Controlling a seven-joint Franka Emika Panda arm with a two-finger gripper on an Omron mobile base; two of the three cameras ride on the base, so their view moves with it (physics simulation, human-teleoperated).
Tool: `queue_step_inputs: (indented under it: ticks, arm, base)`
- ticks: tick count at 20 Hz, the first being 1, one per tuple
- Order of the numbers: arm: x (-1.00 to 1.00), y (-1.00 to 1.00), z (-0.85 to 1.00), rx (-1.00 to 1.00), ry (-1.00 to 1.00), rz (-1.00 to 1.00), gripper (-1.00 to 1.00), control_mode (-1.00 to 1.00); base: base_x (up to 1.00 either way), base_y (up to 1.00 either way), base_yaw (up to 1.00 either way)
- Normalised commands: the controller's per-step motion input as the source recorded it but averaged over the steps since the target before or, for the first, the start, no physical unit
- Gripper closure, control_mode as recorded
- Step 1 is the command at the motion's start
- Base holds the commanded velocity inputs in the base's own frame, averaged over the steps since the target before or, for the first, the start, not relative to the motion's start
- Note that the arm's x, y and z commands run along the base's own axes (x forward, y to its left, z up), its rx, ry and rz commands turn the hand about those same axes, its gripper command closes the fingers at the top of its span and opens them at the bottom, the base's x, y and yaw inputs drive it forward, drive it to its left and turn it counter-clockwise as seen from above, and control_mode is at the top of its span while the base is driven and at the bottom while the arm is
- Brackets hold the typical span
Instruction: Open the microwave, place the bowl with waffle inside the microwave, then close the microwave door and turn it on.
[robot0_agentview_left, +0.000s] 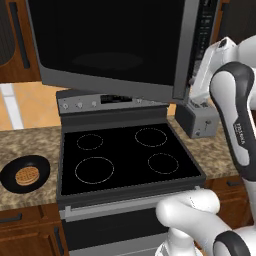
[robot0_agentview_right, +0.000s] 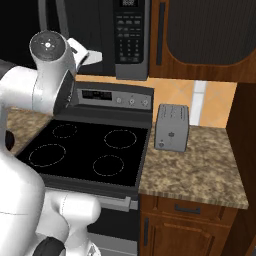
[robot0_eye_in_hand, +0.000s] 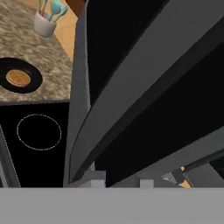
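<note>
Left base view: white-armed gripper (robot0_agentview_left: 191, 82) sits at the wide grey-framed black-glass microwave door (robot0_agentview_left: 107, 37); jaw state unclear. Golden waffle (robot0_agentview_left: 27, 176) lies in black bowl (robot0_agentview_left: 40, 167) on granite tabletop (robot0_agentview_left: 25, 142).

Even, flat rendered light, moderately bright, with no hard shadows. The glossy black glass stove top (robot0_agentview_left: 125, 157) shows no glare. Above it, the wide black glass microwave door (robot0_agentview_left: 107, 37) carries a faint oval sheen. Edges look slightly soft and pixelated.
</note>
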Motion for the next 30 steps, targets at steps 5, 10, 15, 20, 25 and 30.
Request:
queue_step_inputs:
  ticks: [5, 10, 15, 20, 25, 30]
  arm:
    - [-1.00, 1.00, 0.32, -0.34, 0.00, 0.11, 1.00, -1.00]
    - [-0.81, 1.00, 0.08, -0.36, 0.00, 0.08, 1.00, -1.00]
    - [-0.65, 1.00, 0.00, -0.34, 0.00, 0.07, 1.00, -1.00]
    - [-0.85, 0.78, 0.08, -0.07, 0.01, 0.22, 1.00, -1.00]
    - [-1.00, 0.07, 0.03, 0.00, 0.00, 0.28, 1.00, -1.00]
    - [-0.94, -0.59, 0.00, 0.13, 0.00, 0.26, 1.00, -1.00]
  base:
    - [0.00, 0.00, 0.00]
    - [0.00, 0.00, 0.00]
    - [0.00, 0.00, 0.00]
    - [0.00, 0.00, 0.00]
    - [0.00, 0.00, 0.00]
    - [0.00, 0.00, 0.00]
